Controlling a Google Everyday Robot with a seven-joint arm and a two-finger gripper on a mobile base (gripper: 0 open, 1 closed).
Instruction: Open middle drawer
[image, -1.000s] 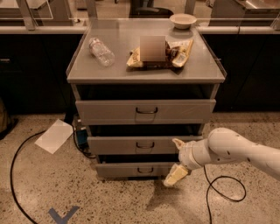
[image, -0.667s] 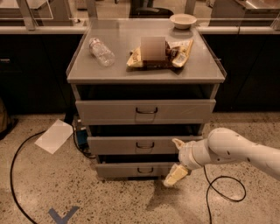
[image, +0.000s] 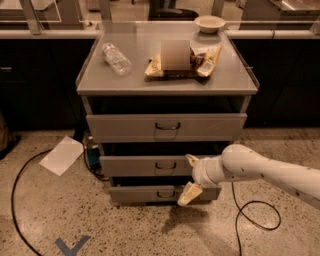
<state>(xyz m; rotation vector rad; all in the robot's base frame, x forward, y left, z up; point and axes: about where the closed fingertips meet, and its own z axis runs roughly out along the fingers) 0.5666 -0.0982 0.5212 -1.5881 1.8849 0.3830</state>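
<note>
The grey cabinet (image: 167, 85) has three drawers. The middle drawer (image: 135, 166) has a medium-height grey front with a small dark wire handle (image: 165, 165) at its centre. The front sits set back under the taller top drawer (image: 125, 128), and none of its inside shows. My gripper (image: 191, 177) is on the white arm (image: 260, 170) that comes in from the right. It hangs just right of the handle, in front of the middle and bottom drawers. Its fingers are spread: one fingertip (image: 192, 160) lies on the middle drawer front, the other (image: 188, 195) in front of the bottom drawer (image: 140, 194). It holds nothing.
On the cabinet top lie a clear plastic bottle (image: 116, 59), snack bags (image: 206, 56) and a bowl (image: 210, 22). On the floor are a white paper sheet (image: 62, 155), a black cable at the left (image: 17, 200), another cable at the right (image: 252, 212) and a blue tape mark (image: 72, 246). Dark counters run behind.
My gripper has shifted a little to the left, closer to the middle drawer's handle. The drawers have not moved.
</note>
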